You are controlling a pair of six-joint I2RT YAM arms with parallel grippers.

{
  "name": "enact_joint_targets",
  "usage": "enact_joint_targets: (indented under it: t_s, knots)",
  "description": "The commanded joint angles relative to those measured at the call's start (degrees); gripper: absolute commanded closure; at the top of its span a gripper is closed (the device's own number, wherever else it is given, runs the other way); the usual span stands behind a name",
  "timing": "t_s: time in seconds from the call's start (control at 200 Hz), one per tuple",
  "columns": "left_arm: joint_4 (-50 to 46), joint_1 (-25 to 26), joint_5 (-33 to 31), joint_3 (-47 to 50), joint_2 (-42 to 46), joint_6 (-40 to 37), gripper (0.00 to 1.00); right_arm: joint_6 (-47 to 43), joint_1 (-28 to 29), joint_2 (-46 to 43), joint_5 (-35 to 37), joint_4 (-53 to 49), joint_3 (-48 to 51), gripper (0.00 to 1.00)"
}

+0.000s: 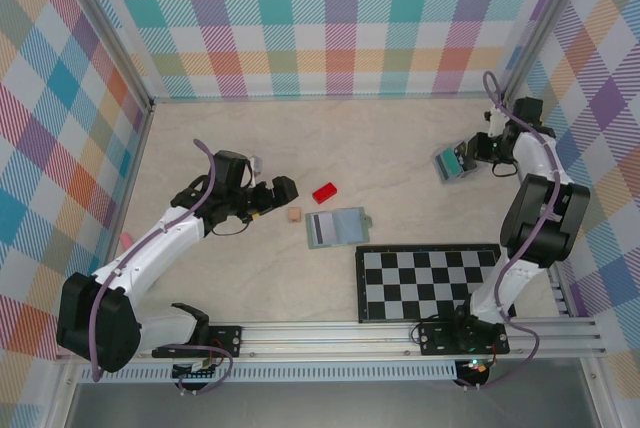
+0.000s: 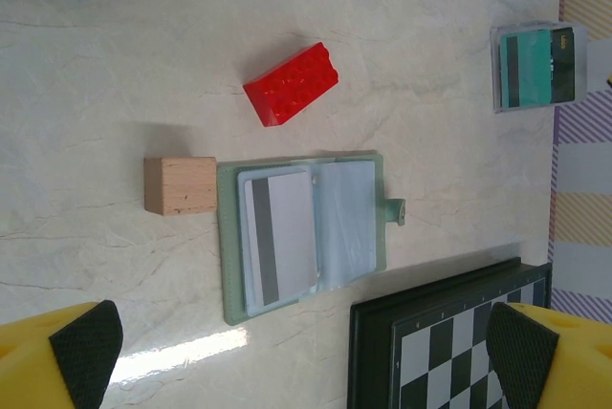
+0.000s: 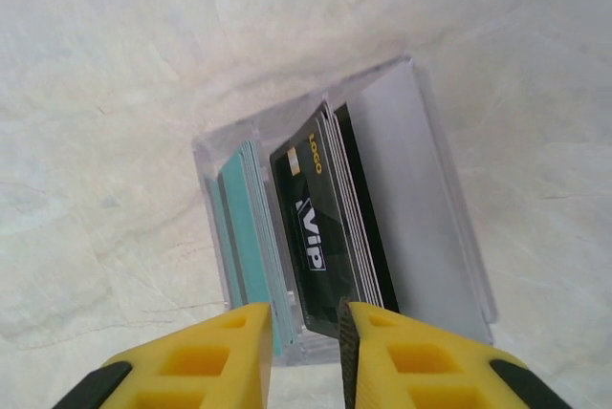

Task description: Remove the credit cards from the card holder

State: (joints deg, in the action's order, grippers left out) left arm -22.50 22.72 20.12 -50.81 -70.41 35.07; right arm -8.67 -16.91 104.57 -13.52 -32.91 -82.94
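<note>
The left pincer (image 2: 304, 356) hangs above the table (image 1: 250, 138) with its fingers spread wide apart and nothing between them. Just ahead of it, in the left wrist view, the card holder (image 2: 349, 223) lies open and flat on the table. Its blue-grey inside faces up and its small tab (image 2: 397, 210) sticks out from one side. A pale card (image 2: 282, 237) with a dark stripe sits in one of its panels. A small wooden block (image 2: 179, 185) rests just off the holder's edge on the side away from the tab. A red block (image 2: 292, 84) lies near, apart from both. The checkerboard (image 2: 449, 342) lies close by the holder's tab side, not touching it.

The right pincer (image 3: 306, 318) is well apart from all this, at the far right of the table, over a clear box (image 3: 430, 189) of upright cards. Its fingers stand close with a narrow gap. The end of a black card (image 3: 311, 227) reaches between them, and I cannot tell whether they pinch it. Teal cards (image 3: 244, 227) stand beside the black one.
</note>
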Motion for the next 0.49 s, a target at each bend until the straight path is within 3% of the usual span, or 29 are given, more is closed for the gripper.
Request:
enact_joint_targets:
  t_s: [0.0,0.23,0.49]
  knots:
    - [-1.6,-0.7,0.9,-1.0,-0.5,0.1,0.00,4.1,-0.4,-4.9,0.7,0.0,0.5,0.71]
    - [-3.1,-0.2,1.3,-1.8,-3.9,0.4,0.00,15.9,3.2,-13.4,-2.1,-4.9,5.2,0.67]
    - [-2.9,3.8,0.6,-3.6,-8.8,3.5,0.01,28.9,23.3,-22.6,2.7,-3.8,16.6,0.65]
